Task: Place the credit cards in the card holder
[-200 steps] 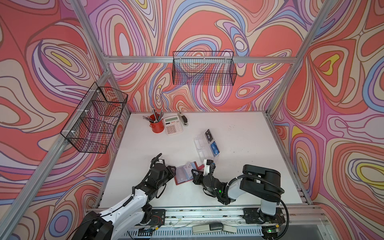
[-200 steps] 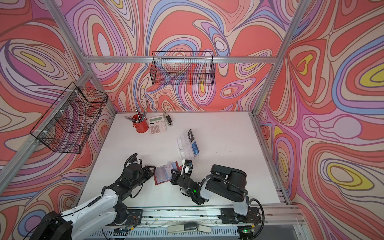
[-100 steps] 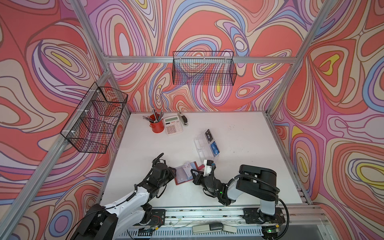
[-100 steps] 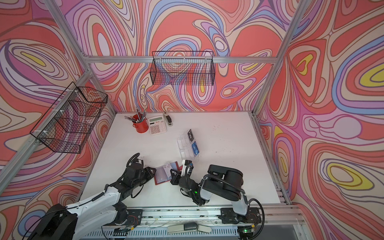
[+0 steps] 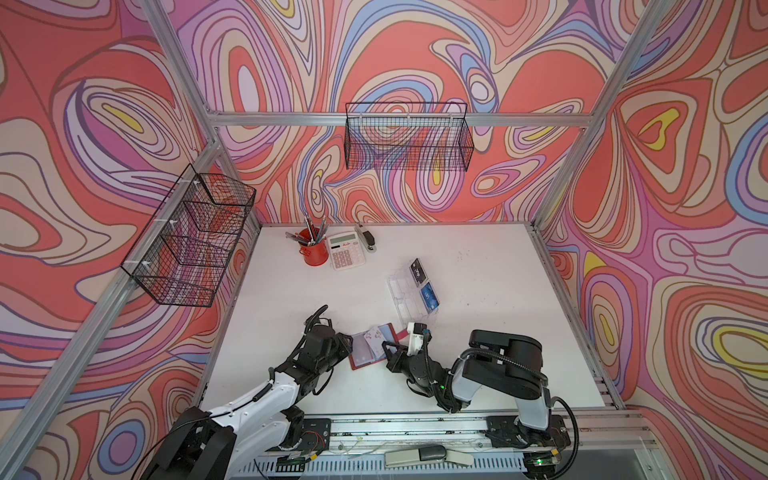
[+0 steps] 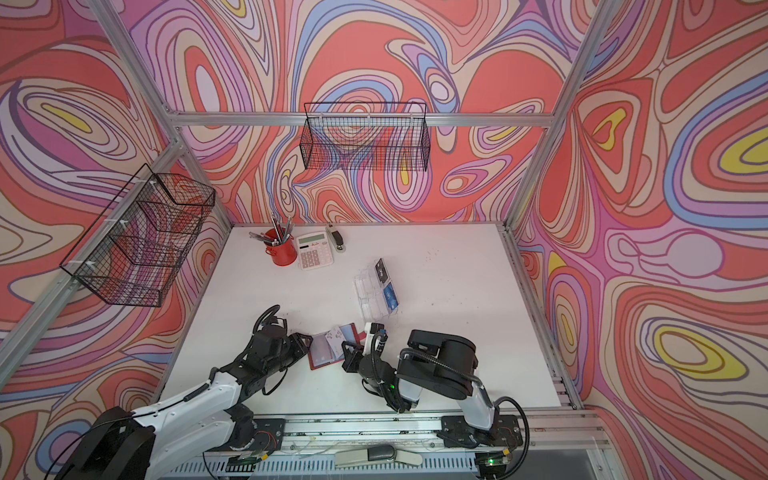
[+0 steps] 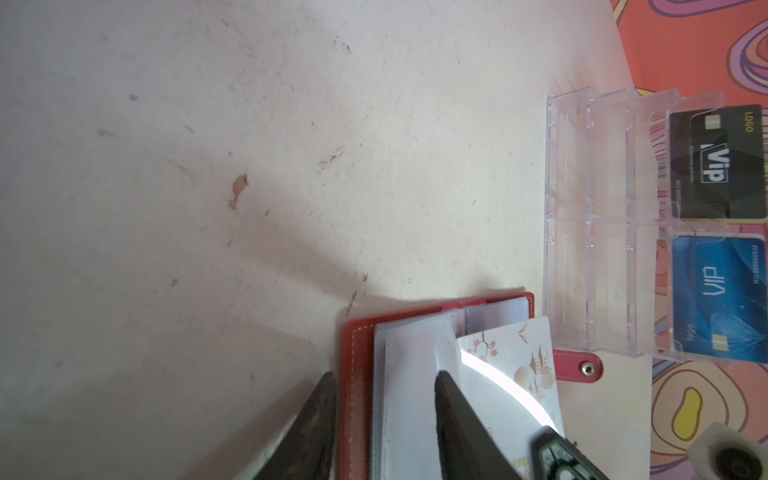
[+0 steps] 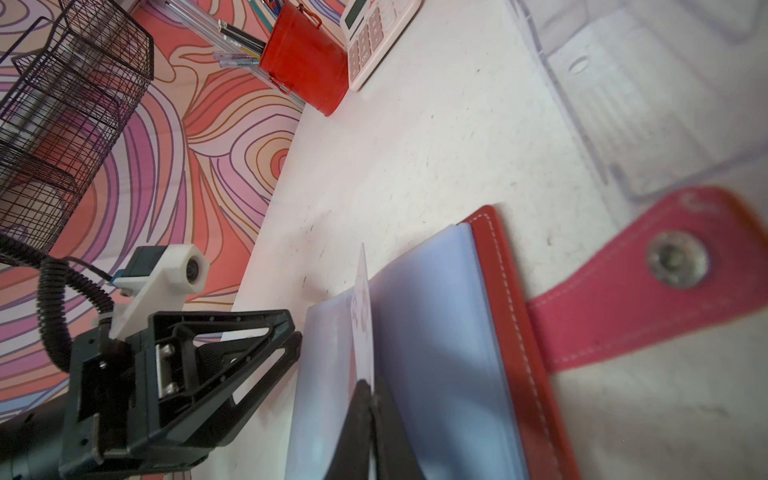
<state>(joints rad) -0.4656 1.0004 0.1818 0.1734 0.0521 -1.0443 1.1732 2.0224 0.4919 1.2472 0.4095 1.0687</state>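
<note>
**Lower centre of both top views:** the red card holder (image 5: 362, 353) lies open on the white table (image 5: 478, 270). Its clear sleeves face up, and its snap strap (image 7: 577, 370) lies flat, pointing toward the clear acrylic stand (image 5: 401, 291) just beyond it.

The right gripper (image 8: 369, 392), on the holder's right in the top views, is pinched tight on a white blossom-print card (image 7: 509, 357). The card stands on edge over the holder's fold, between the two banks of sleeves. Whether its lower edge is inside a sleeve cannot be told.

The left gripper (image 7: 384, 376) meets the holder from the lower left of the top views. Its jaws stand partly apart, one finger (image 7: 320, 415) just outside the red cover's stitched edge and the other on the sleeves. Whether they actually clamp that left leaf cannot be told.

In the stand, right of centre in the top views, a black VIP card (image 7: 717, 162) sits in the rear pocket. A blue VIP card (image 7: 723, 299) sits in the pocket beside it, nearer the holder.

At the back of the table, upper centre-left, a red pen cup (image 5: 313, 253), a beige calculator (image 5: 347, 251) and a stapler (image 5: 366, 237) stand in a row, well apart from the holder.
</note>
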